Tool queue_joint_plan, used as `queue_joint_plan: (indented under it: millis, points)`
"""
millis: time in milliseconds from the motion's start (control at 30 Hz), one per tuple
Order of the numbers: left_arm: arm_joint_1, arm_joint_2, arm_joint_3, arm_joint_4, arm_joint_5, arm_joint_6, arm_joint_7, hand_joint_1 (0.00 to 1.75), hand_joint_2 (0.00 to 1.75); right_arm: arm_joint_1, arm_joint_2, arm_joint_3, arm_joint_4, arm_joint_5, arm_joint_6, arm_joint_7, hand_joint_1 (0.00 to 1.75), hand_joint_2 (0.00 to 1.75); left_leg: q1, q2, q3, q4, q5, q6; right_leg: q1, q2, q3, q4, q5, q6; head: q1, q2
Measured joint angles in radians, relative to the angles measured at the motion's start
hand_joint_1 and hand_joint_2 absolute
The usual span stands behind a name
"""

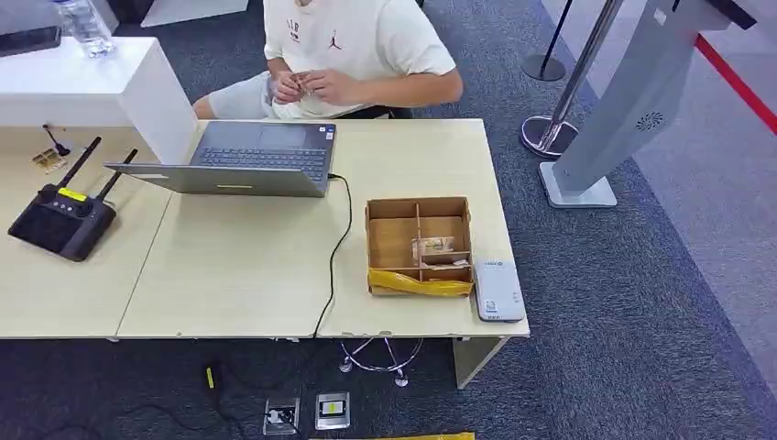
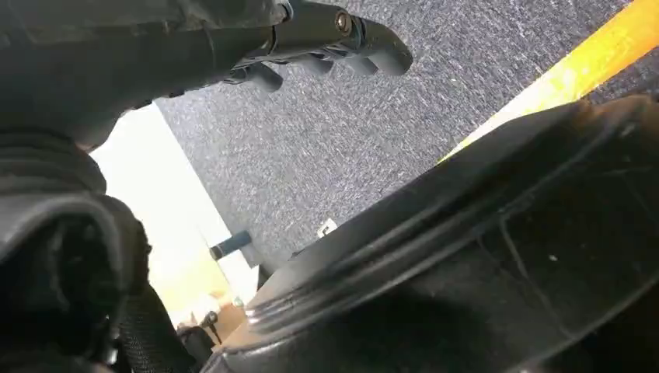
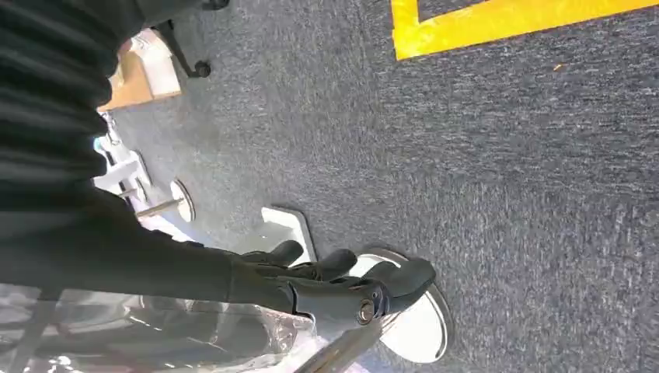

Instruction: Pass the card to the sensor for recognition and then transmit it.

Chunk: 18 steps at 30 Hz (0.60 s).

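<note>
A brown cardboard box [image 1: 392, 240] with dividers stands near the table's right end, a yellow strip across its front wall. A card [image 1: 432, 246] lies in one of its middle compartments, with another pale item just in front of it. A white flat sensor [image 1: 497, 290] lies on the table against the box's right side, by the front corner. My left hand [image 2: 311, 35] hangs over grey carpet, its dark fingers loosely extended and holding nothing. My right hand [image 3: 326, 287] also hangs above the carpet with nothing in its fingers.
An open grey laptop [image 1: 247, 158] sits mid-table, its black cable [image 1: 339, 247] running off the front edge. A person [image 1: 353, 55] sits behind the table. A black controller [image 1: 62, 220] lies far left. A white kiosk stand [image 1: 623, 101] and stanchion base [image 1: 541, 136] are on the right.
</note>
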Motion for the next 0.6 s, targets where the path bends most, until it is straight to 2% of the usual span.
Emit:
queue_joint_plan:
  millis: [133, 300, 400, 533, 600]
  points:
    - [0.001, 0.0, 0.0, -0.001, 0.009, 0.0, 0.0, 0.0, 0.0, -0.001, -0.001, -0.001, 0.0, -0.019, -0.025, -0.031, 0.0, 1.75, 0.0, 0.0, 0.0, 0.0, 0.0, 0.0, 0.0, 0.0, 0.0, 0.0, 0.0, 0.0, 0.0, 0.0]
    - [0.001, 0.001, 0.0, -0.001, 0.024, 0.0, 0.0, 0.0, 0.0, -0.024, -0.026, -0.06, 0.0, -0.131, -0.088, -0.157, 0.0, 1.75, -0.001, 0.0, 0.0, 0.0, 0.0, 0.0, -0.001, 0.0, 0.0, 0.0, 0.0, 0.0, 0.0, 0.0]
    - [0.001, 0.004, 0.0, -0.001, 0.024, 0.0, -0.003, 0.0, 0.0, -0.065, -0.072, -0.1, 0.0, -0.14, -0.129, -0.198, 0.0, 1.75, -0.002, 0.0, 0.0, 0.0, 0.0, 0.001, -0.002, 0.0, 0.0, 0.0, 0.001, 0.001, 0.0, 0.0]
    - [0.001, 0.007, 0.0, 0.0, 0.018, 0.0, -0.015, 0.0, 0.0, -0.129, -0.16, -0.15, 0.0, -0.13, -0.179, -0.208, 0.0, 1.75, -0.004, 0.0, 0.0, 0.0, 0.001, 0.002, -0.005, 0.0, 0.0, 0.0, 0.002, 0.002, 0.0, 0.0]
    - [0.001, 0.008, 0.0, 0.0, 0.007, 0.0, -0.024, 0.0, 0.0, -0.157, -0.206, -0.178, 0.0, -0.165, -0.19, -0.231, 0.0, 1.75, -0.005, 0.0, 0.0, 0.001, 0.001, 0.002, -0.005, 0.0, 0.0, 0.0, 0.002, 0.002, 0.0, 0.0]
